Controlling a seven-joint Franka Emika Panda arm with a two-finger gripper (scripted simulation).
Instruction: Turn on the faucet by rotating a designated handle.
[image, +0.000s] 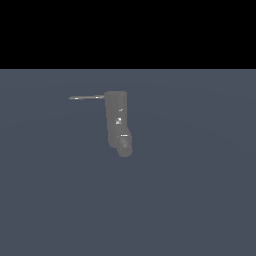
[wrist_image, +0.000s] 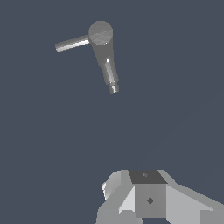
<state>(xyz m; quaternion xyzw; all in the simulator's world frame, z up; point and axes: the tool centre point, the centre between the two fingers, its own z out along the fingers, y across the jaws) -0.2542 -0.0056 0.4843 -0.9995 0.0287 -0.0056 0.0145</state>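
Note:
The faucet (image: 116, 120) is a dark grey upright column with a rounded spout end at its bottom, standing on the blue-grey floor. The handle (image: 87, 97) is a thin grey rod sticking out from the column's top toward the exterior view's left. The wrist view looks down on the faucet (wrist_image: 101, 34), with its handle (wrist_image: 72, 43) and spout (wrist_image: 110, 74) projecting from it. My gripper (wrist_image: 146, 192) shows only as light grey blocks at the picture's edge, well apart from the faucet and holding nothing. Its jaws are not clear. The arm is out of the exterior view.
A flat blue-grey floor (image: 200, 200) surrounds the faucet, with a black background beyond its far edge.

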